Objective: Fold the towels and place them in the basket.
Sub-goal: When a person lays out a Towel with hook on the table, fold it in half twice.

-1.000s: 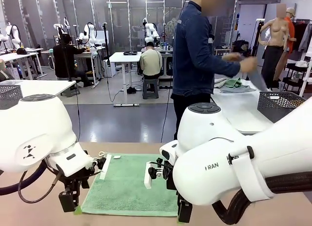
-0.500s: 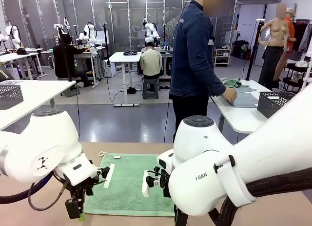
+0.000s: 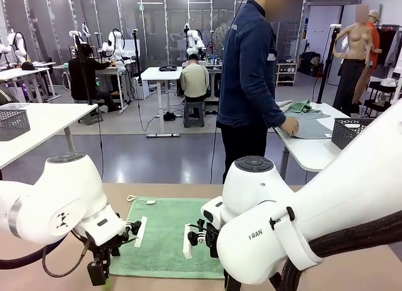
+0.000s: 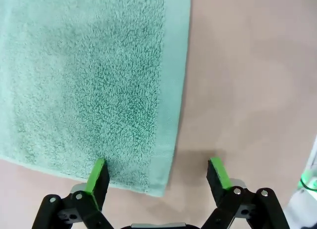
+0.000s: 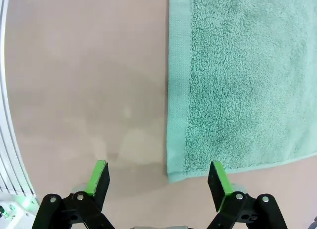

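One mint green towel (image 3: 164,231) lies flat on the table (image 4: 247,66). Two grippers straddle its near corners, left gripper (image 4: 157,168) and right gripper (image 5: 158,168), jaws wide apart and empty; both arms sit lower over the towel than half a second earlier.

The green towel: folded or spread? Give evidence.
Spread: the green towel lies flat in one layer, hemmed corners on the table.

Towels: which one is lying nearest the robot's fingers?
The mint green towel, spread flat on the brown table; both arms' fingers straddle its corners. The other cloths lie on the white table beside the person.
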Available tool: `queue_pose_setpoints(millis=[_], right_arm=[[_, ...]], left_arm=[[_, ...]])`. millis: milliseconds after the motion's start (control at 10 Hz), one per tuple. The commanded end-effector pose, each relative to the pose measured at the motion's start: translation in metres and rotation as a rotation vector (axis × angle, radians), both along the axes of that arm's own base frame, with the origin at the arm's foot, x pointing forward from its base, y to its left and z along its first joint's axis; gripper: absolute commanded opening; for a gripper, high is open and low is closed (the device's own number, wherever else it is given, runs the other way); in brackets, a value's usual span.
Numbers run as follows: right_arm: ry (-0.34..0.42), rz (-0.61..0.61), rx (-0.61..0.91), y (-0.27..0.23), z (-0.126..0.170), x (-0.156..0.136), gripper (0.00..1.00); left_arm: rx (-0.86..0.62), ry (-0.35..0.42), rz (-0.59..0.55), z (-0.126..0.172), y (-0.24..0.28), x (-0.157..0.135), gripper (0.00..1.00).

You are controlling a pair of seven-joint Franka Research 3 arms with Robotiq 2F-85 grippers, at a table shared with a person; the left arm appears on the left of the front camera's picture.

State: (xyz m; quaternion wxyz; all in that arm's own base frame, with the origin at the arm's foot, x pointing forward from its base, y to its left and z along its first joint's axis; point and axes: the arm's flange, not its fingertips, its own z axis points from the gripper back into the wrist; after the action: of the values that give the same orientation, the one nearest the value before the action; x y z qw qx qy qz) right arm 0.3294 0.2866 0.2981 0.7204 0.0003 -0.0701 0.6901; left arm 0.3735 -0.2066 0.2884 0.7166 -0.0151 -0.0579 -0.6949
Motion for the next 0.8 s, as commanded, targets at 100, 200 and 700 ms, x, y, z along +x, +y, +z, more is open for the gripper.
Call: queue_pose_setpoints(millis=[100, 200, 700], right_arm=[[-0.014, 0.029, -0.006, 0.003, -0.003, 0.005, 1.0], [-0.031, 0.006, -0.044, 0.006, -0.009, 0.008, 1.0], [0.028, -0.024, -0.014, 0.005, -0.014, 0.018, 1.0]], left_arm=[[-0.008, -0.013, -0.029, -0.004, -0.003, 0.004, 1.0], [-0.005, -0.01, -0.029, -0.005, -0.004, 0.005, 1.0], [0.0, -0.003, -0.032, -0.008, -0.003, 0.001, 1.0]])
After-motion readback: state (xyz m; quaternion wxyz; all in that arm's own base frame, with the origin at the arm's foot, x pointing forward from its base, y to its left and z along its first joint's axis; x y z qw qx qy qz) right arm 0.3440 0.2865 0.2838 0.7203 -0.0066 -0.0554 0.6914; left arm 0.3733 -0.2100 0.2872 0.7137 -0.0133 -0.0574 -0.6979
